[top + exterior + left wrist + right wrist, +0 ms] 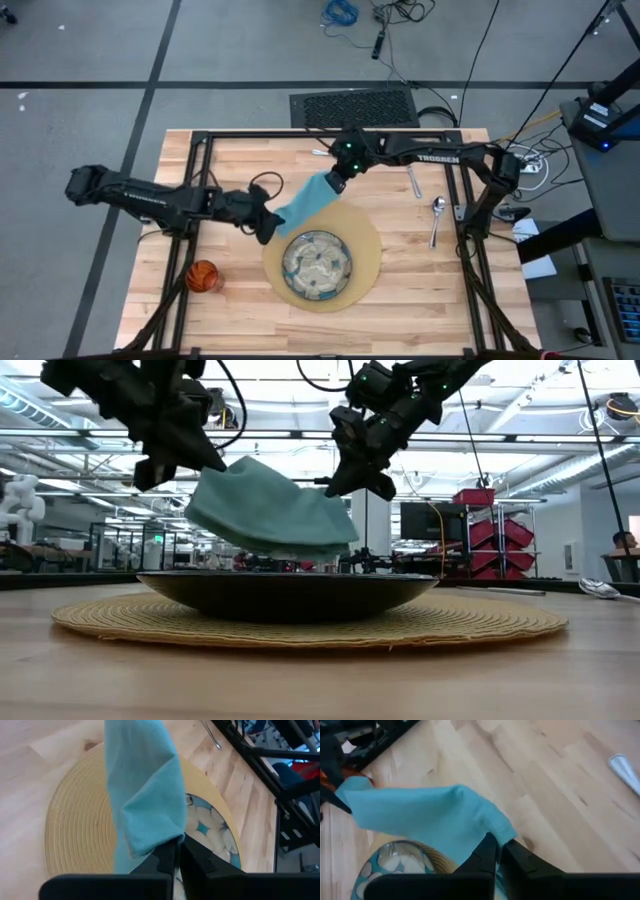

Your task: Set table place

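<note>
Plank table [420,290], woven round mat [368,250], soft blue napkin [308,203] clamped between left gripper [266,232] and right gripper [335,184].

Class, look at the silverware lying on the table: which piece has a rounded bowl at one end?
The spoon, near the table's right edge. Its end widens into a rounded bowl; the knife beside it is a straight, narrow piece.

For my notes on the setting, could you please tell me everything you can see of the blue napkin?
The napkin is a light-blue, soft woven cloth with a stitched hem. It hangs in the air, stretched and sagging between both arms: the left gripper is shut on one end, the right gripper on the other. It hangs above the far-left rim of the plate, apparently not touching it.
</note>
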{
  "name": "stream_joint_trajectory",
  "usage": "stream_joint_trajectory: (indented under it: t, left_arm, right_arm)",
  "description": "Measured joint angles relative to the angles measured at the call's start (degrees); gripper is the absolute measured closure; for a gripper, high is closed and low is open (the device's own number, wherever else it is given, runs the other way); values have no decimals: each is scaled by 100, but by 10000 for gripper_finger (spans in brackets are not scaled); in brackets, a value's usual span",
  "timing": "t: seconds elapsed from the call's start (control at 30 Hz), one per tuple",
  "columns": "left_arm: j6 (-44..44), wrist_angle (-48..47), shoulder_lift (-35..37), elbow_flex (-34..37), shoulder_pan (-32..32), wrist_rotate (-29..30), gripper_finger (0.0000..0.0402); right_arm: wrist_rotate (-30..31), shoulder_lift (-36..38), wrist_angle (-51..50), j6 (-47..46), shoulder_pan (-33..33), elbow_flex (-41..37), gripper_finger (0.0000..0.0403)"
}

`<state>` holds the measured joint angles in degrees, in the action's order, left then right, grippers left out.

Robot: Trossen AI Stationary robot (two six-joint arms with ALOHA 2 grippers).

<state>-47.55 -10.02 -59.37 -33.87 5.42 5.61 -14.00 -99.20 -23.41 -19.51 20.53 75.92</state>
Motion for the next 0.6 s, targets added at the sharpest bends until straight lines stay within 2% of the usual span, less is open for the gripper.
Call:
stream_joint_trajectory:
  t: [0.33,0.6]
  left_arm:
    - [-941,116,-24,0,1430,1405,401]
    - [-1574,416,-299,-9,2505,2639,401]
  right_arm:
    - [-125,-349,552,-56,-372,23,403]
    - [-113,-994,162,167,-618,1184,403]
